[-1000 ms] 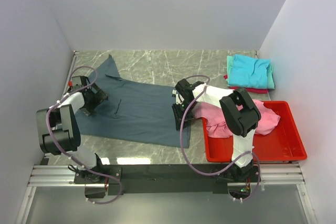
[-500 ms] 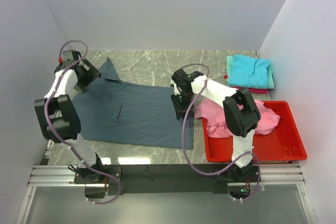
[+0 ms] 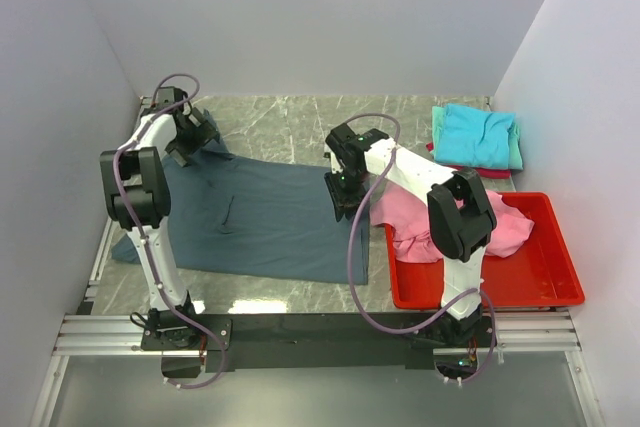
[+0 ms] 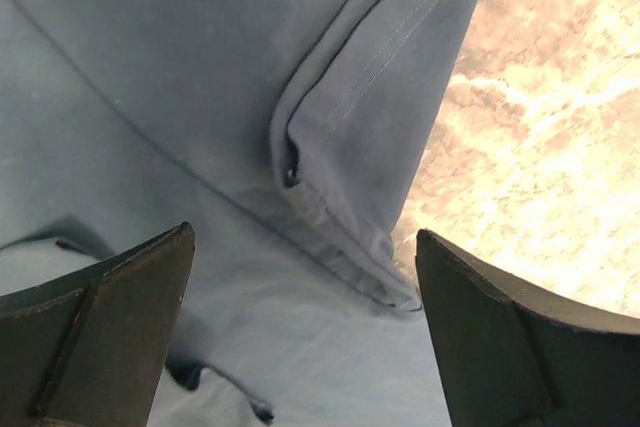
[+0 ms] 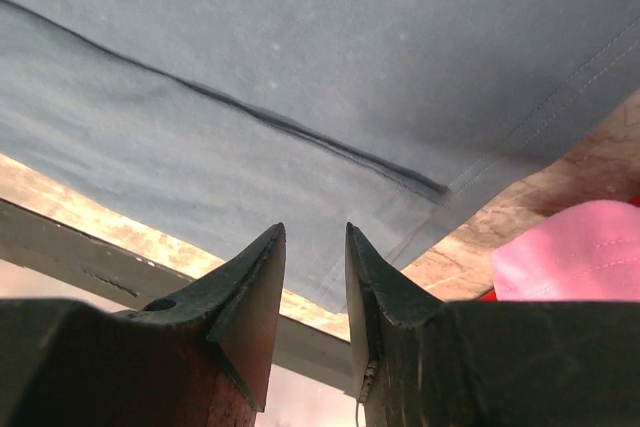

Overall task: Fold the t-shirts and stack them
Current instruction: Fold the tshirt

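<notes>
slate tee [image 3: 270,222] flat on table [image 3: 290,122]

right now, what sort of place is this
Probably a robot test cell, not a home: bare white walls box in a marble-look table, and the left arm and right arm stand on a metal rail.

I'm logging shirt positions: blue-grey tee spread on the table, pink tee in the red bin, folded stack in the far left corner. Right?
Not quite. The top external view shows the folded stack in the far right corner, beyond the red bin. The blue-grey tee and pink tee are as you say.
</notes>
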`<state>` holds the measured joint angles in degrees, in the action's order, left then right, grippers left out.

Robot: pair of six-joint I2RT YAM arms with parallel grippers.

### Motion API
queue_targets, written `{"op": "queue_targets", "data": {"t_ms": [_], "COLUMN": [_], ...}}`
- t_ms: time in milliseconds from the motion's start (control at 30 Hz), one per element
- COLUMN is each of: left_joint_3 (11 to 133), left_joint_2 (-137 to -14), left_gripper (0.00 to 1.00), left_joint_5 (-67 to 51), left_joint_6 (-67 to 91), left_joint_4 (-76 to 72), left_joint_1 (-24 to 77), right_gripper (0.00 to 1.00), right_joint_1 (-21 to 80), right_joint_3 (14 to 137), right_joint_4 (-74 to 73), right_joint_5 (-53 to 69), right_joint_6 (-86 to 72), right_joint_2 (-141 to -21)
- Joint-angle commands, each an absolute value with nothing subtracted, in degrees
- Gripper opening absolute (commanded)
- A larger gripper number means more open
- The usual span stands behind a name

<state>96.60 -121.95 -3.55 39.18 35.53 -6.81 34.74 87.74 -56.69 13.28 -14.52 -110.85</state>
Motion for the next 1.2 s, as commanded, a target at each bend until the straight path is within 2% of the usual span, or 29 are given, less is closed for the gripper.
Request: {"op": "queue_targets", "data": {"t_ms": [0, 300, 500, 800, 1000, 1167], "left_joint_3": [101.2, 104.4, 105.6, 105.8, 105.8, 104.9], "left_joint_2": [-122.8, -126.3, -127.4, -128.1, -127.9, -127.2], "left_gripper": [0.97, 0.81, 0.65, 0.34, 0.03, 0.00], "left_joint_5": [-3.7, -3.1, -3.3, -3.7, -4.0, -4.0], "left_joint_6": [40.5, 40.4, 40.5, 40.6, 40.7, 40.7], "left_joint_4": [35.7, 35.9, 35.8, 35.7, 36.1, 36.2], "left_joint_1": [-7.2, -6.6, -6.1, -5.5, -5.0, -4.3], "right_gripper": [0.38, 0.38, 0.38, 0.38, 0.39, 0.40], "right_joint_1": [35.0, 33.3, 29.7, 25.1, 21.6, 20.9], "right_joint_3": [90.2, 91.1, 97.1, 100.9, 101.9, 105.7], "right_joint_4": [-57.0, -55.3, -55.0, -51.9, -47.3, -46.7], "right_joint_5": [12.7, 9.1, 9.0, 6.3, 2.4, 0.1], "right_joint_6": [-15.3, -17.3, -16.9, -17.4, -18.5, -18.9], "right_joint_2": [-108.5, -108.8, -111.5, -115.0, -118.6, -123.6]}}
